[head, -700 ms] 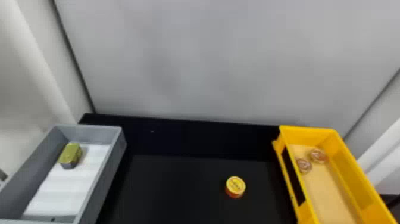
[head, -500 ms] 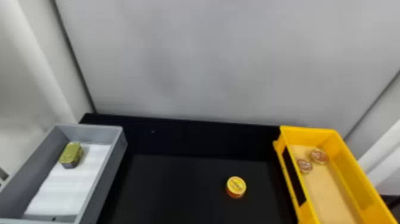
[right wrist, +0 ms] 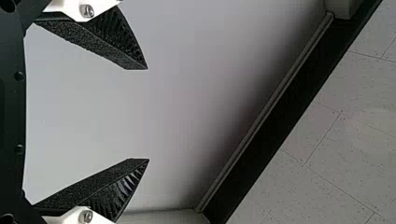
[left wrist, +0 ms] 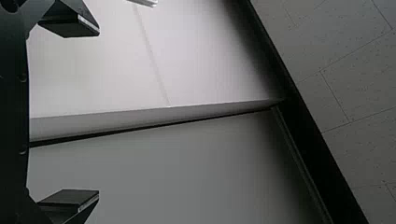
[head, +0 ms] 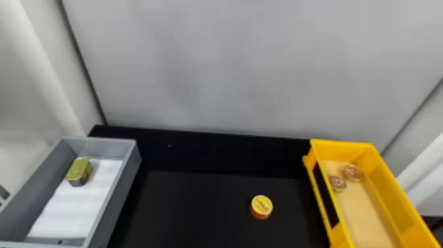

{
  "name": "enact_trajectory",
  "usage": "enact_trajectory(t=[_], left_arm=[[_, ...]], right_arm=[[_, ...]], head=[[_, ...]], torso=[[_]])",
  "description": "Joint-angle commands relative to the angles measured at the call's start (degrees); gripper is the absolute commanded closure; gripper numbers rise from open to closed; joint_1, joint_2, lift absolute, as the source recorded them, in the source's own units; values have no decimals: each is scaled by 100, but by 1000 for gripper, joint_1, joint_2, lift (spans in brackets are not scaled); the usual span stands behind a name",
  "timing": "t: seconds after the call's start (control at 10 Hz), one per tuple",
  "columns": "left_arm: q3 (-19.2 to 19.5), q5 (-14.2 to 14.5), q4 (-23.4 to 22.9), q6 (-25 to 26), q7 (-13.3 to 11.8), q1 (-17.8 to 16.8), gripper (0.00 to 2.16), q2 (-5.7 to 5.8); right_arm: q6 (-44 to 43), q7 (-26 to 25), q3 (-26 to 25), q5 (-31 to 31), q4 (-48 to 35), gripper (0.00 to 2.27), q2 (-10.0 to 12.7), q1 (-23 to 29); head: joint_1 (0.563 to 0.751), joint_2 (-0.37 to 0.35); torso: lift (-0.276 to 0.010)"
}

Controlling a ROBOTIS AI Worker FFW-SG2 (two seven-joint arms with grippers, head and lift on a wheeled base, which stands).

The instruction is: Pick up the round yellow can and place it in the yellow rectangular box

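Pale wall panels (head: 230, 66) stand behind your work, and your right claw (right wrist: 148, 114) faces one, its fingers well apart, a dark edge strip (right wrist: 282, 116) and ceiling tiles (right wrist: 364, 116) past the tips. Your left claw (left wrist: 99, 112) also has its fingers parted, facing a seam between panels. Out of either claw's grasp, the round yellow can (head: 262, 207) lies flat on the black tabletop (head: 197, 204); you cannot tell how far off. On the right claw's side you have a strip of tabletop, then the wall of the yellow rectangular box (head: 342, 149), with two small round pieces (head: 353, 173) inside. On the left claw's side, a wider stretch reaches the grey bin (head: 120, 198), where a gold-topped tin (head: 79, 169) sits near the inner wall.
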Motion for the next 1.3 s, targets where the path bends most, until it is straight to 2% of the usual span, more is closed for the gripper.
enact_trajectory(t=[0.0, 0.1, 0.3, 0.5, 0.7, 0.8, 0.9, 1.0, 1.2], left_arm=[[-22, -2, 1, -6, 0, -22, 65, 0], [-4, -2, 1, -6, 0, -4, 65, 0], [-13, -2, 1, -6, 0, -13, 65, -9], [-22, -11, 1, 2, 0, -22, 65, -9], [-75, -20, 1, 20, 0, -48, 64, -35], [-66, -20, 1, 29, 0, -48, 64, -44], [-75, -20, 1, 29, 0, -48, 64, -53], [-92, -20, 1, 46, -9, -75, 64, -61], [-110, -20, 18, 46, -9, -75, 64, -70]], right_arm=[[204, -1, 38, -93, 9, 64, 9, -21], [468, -54, 47, -242, 0, 64, 26, -21], [1523, -238, 108, -700, 0, 62, 185, -30], [3343, -273, 134, -1025, 9, 64, 519, -197], [5146, 395, 143, -1095, 281, 62, 633, -566], [5603, 940, 134, -1113, 589, 62, 633, -583], [5920, 1256, 90, -1280, 887, 62, 633, -548], [6060, 1432, -41, -1728, 1274, 62, 633, -399], [5972, 1423, -156, -2502, 1968, 64, 642, -109]], head=[[694, -78], [694, -78], [694, -78], [694, -78], [694, -78], [694, -78], [694, -78], [694, -78], [694, -78]], torso=[[-8], [-8], [-8], [-8], [-8], [-8], [-8], [-8], [-8]])
